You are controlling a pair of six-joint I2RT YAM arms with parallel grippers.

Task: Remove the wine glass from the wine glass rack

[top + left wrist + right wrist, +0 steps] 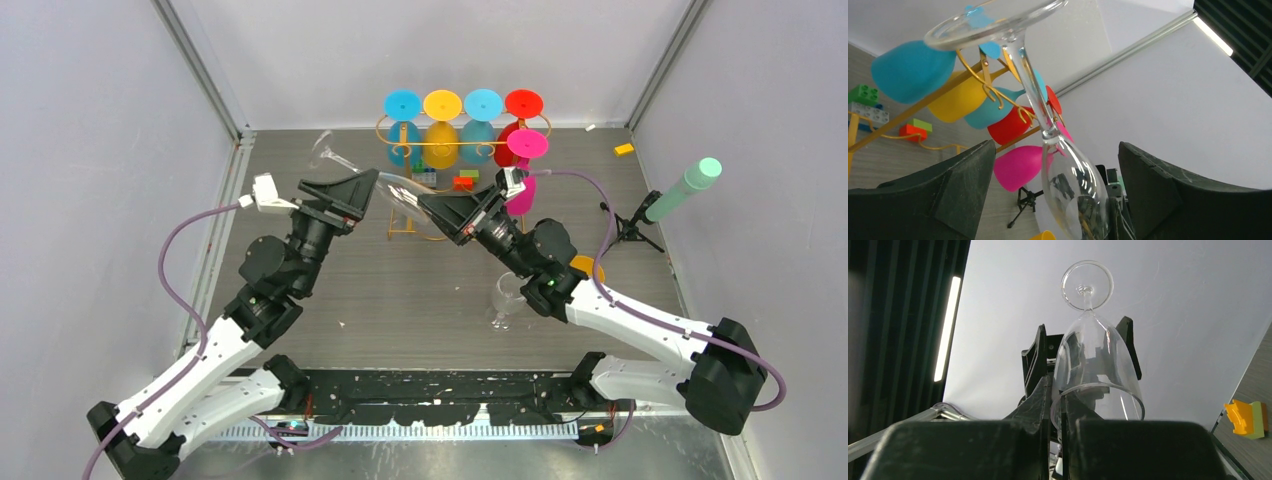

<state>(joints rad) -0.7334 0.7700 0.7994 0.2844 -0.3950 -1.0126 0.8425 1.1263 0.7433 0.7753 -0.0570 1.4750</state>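
Top external barely shows the wine glass [398, 193] right gripper [1057, 400] pinches; left gripper [1053, 155] wide.

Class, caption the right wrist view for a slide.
Right pincer pinches the clear wine glass by its rim; the left pincer stands open behind.

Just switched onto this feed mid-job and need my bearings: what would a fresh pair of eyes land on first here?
A clear wine glass tipped mid-air in the middle of the scene, its rim pinched by the right end effector while the left end effector stands open around its bowl. Just behind, bright coloured glasses hang upside down in the gold rack.
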